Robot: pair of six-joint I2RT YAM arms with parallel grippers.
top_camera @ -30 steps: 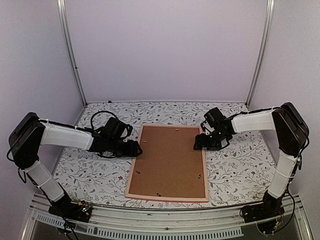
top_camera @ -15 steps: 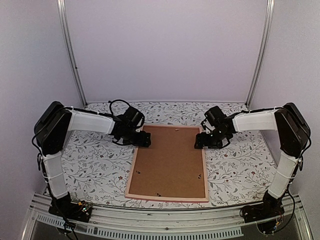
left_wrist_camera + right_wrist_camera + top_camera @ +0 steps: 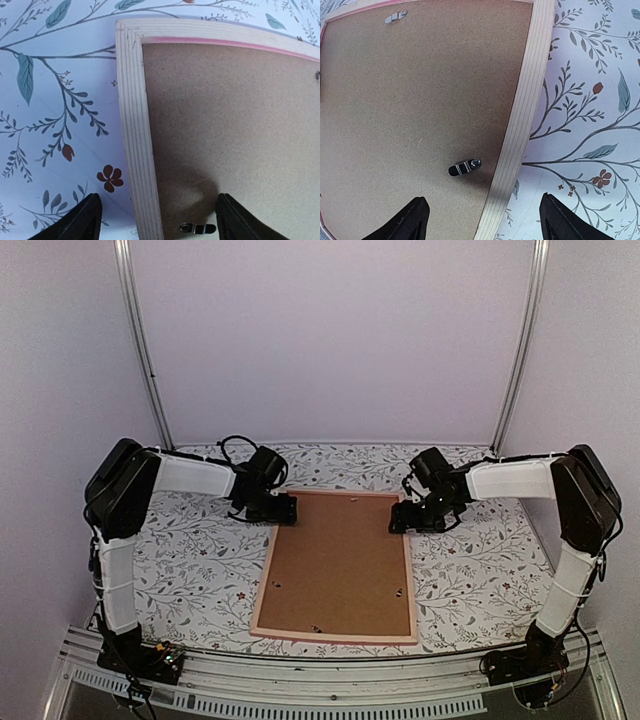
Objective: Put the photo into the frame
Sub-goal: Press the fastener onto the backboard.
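Pale lilac walls close in a counter covered with a leaf-and-flower print. From the top camera, one frame lies flat in the middle of the picture with its brown backing board facing up. Two arms reach in from the sides. The left gripper sits at the frame's upper left corner and the right gripper at its upper right corner. Whether either one is spread cannot be told from up there.

The wrist cameras settle that. The left gripper shows at the bottom of its picture with its jaws wide apart and holding nothing. One jaw is over the counter and the other over the backing board, with the frame's pale wooden edge running between them. The right gripper is spread the same way across the opposite edge.

These close views also show a thin pink strip inside the top rail. One metal clip appears at the bottom of the left picture. The right picture has two metal clips, one at lower centre and one at the upper left.
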